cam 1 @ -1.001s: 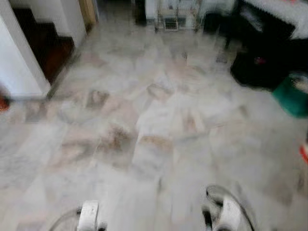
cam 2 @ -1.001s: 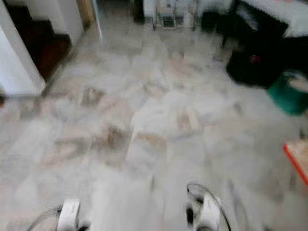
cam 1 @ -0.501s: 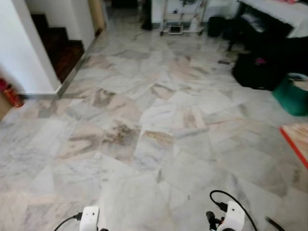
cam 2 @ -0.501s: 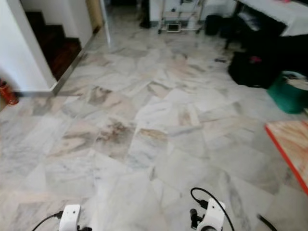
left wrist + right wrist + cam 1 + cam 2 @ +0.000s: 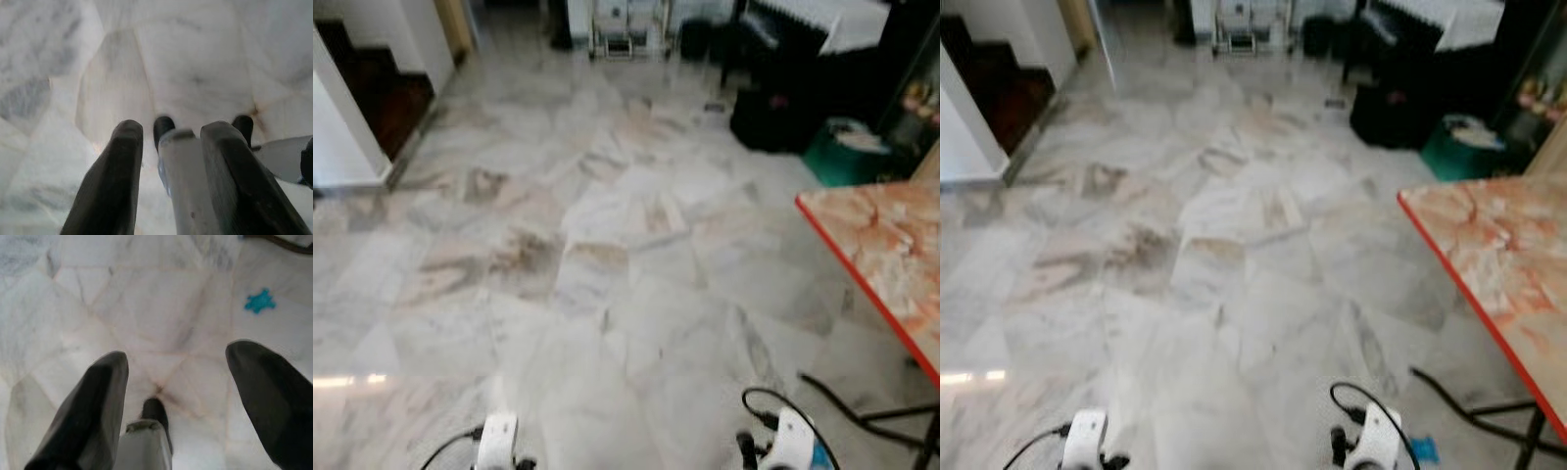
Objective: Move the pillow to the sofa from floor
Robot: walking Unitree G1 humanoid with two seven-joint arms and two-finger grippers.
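Both arms hang low over the marble floor (image 5: 607, 245), their white wrists at the bottom of the eye views: left wrist (image 5: 496, 438), right wrist (image 5: 790, 438). In the left wrist view my left gripper (image 5: 173, 129) points down at the floor tiles, its two black fingers apart with nothing held. My right gripper (image 5: 178, 352) stands open wide over pale tiles, empty, with a small blue mark (image 5: 259, 301) on the floor near it.
A table with a red-edged orange marble top (image 5: 886, 259) stands close on the right, with black legs under it. Farther back are black bags (image 5: 773, 117), a green basket (image 5: 842, 152), a wire cart (image 5: 612, 24) and dark stairs (image 5: 372, 93) at left.
The camera has swung to the right: the stairs and wall slid left and the red-edged table has come into view on the right. Both arms still hang as before.
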